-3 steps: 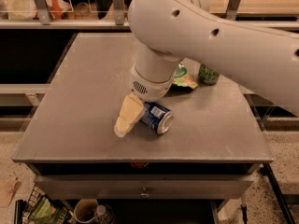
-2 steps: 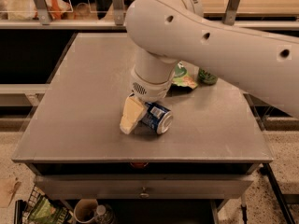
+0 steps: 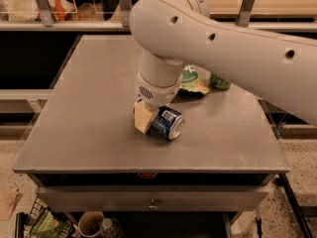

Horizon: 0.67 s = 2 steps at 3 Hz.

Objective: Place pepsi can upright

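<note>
The gripper (image 3: pixel 150 120) is being held low on the grey table (image 3: pixel 79 113), against the left flank of the pepsi can (image 3: pixel 169 124), which is lying on its side near the table's middle. Whether the can is being pinched cannot be told. Risk being noted: if pushed off-centre, the round can may be rolled away toward the green snack bag (image 3: pixel 190 81) and green can (image 3: pixel 219 82). Below, green packets are being held in a wire basket (image 3: pixel 21 221); the contents of the cup (image 3: pixel 91 227) cannot be told.

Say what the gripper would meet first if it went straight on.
Pointing down, the gripper sits at the lying pepsi can; going on, it probably meets the table beneath, though depth is unclear.
</note>
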### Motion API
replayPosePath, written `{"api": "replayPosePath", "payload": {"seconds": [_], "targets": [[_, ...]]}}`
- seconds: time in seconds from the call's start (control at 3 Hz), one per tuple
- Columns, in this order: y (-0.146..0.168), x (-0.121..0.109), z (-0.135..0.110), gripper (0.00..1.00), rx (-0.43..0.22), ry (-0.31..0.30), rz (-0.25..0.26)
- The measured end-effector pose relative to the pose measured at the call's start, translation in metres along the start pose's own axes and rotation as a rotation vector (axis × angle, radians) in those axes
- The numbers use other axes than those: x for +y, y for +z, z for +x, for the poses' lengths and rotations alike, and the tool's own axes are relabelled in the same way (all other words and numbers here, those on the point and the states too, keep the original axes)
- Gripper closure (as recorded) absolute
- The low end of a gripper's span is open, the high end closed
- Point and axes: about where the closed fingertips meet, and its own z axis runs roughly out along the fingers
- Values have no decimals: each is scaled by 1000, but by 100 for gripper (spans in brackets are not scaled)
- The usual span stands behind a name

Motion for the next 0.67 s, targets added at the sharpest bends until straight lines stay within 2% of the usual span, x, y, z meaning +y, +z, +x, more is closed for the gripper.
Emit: {"api": "replayPosePath", "payload": {"seconds": [0.33, 0.67], "targets": [[-26, -7, -10, 87, -135, -10, -43], [-58, -19, -25, 100, -376, -21, -149]]}}
